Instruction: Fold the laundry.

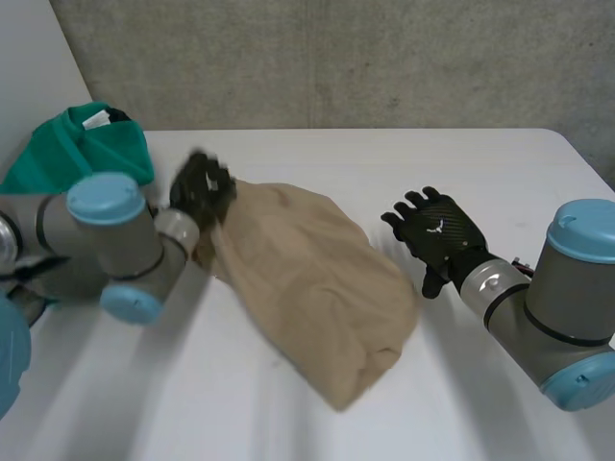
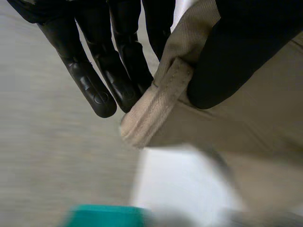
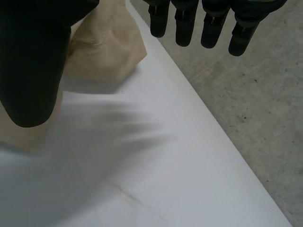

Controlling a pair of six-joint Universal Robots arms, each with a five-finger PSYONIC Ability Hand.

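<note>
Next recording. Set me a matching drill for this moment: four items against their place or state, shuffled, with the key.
Things:
1. left hand
2. right hand
3. beige garment
4. green garment

Places or states:
A. heaped at the far left corner of the table
B. open beside the beige garment, holding nothing
C. pinching a hemmed edge of the beige garment
D. lying rumpled mid-table between the two hands

Pairs: 1-C, 2-B, 3-D, 4-A
</note>
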